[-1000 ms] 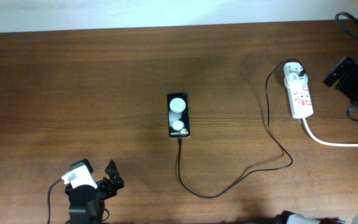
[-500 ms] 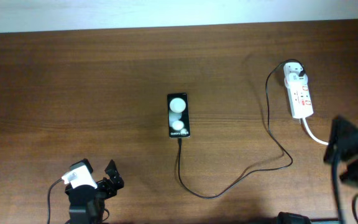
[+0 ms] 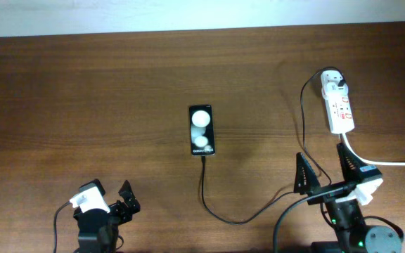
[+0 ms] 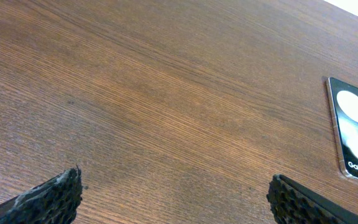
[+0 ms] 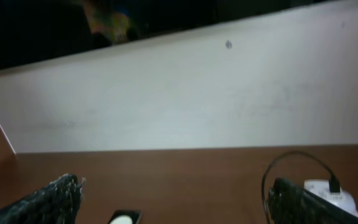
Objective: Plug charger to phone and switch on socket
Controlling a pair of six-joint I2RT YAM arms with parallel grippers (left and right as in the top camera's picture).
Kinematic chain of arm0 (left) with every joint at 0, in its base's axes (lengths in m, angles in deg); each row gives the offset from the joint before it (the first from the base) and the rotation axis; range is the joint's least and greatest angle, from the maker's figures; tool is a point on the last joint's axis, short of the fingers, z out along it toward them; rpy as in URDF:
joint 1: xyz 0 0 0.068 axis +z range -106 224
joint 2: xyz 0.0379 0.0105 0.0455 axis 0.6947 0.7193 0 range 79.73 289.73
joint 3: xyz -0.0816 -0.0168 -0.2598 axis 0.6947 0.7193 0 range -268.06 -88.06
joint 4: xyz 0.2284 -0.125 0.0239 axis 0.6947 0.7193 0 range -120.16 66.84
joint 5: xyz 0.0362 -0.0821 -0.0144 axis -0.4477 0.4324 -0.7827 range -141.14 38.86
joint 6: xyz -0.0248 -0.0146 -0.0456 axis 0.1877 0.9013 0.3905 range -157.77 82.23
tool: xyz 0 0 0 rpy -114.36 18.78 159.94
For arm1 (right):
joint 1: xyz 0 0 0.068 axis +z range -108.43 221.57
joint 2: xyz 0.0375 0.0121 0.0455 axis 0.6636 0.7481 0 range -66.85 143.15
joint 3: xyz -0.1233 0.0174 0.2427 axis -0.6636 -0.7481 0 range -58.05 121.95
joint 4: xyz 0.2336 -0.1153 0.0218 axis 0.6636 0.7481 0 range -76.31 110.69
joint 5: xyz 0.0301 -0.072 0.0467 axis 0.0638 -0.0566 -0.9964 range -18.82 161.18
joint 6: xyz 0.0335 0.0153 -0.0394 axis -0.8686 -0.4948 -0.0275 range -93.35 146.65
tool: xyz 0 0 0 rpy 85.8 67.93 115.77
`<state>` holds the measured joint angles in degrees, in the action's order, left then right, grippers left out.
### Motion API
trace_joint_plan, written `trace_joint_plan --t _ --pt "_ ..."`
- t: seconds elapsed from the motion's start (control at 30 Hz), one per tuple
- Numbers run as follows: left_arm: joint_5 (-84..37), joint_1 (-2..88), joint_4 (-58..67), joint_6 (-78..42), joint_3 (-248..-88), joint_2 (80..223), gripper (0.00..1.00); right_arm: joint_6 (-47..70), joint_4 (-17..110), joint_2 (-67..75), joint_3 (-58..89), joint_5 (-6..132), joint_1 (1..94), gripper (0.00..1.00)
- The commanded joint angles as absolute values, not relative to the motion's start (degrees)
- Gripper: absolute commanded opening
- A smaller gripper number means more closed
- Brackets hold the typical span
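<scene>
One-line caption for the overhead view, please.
Charger runs from phone to socket; left pincer and right pincer open, empty.

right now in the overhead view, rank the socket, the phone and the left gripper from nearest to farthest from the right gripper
1. socket: just ahead of the right gripper, on the right side.
2. phone: in the middle, off to its left.
3. left gripper: farthest, at the near left.

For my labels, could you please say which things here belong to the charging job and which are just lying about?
Job: phone; charger; socket.
Lying about: no stray items; just the table and the socket's thick white cord.
</scene>
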<state>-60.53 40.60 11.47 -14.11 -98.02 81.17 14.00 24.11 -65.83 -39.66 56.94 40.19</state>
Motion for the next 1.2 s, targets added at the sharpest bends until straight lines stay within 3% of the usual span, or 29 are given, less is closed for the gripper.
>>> trace_joint_plan --t 0.0,0.3,0.47,0.63,1.17 --pt "-60.33 40.8 11.53 -13.8 -98.06 80.95 0.99 9.61 16.87 -66.62 -46.43 61.36 40.56 0.99" --pt "-60.35 40.8 11.53 -13.8 -98.06 80.95 0.99 9.59 11.69 -66.64 -57.8 64.24 40.56 0.99" --pt "-60.35 40.8 11.53 -13.8 -98.06 80.95 0.99 9.89 17.86 -66.64 -57.73 66.97 40.56 0.99" --pt "-60.33 40.8 11.53 -13.8 -98.06 80.95 0.99 20.25 17.99 -66.64 -57.73 66.97 40.54 0.99" --pt "-60.35 40.8 11.53 -13.8 -98.04 80.68 0.99 20.45 17.83 -66.53 -57.73 66.97 40.12 0.99"
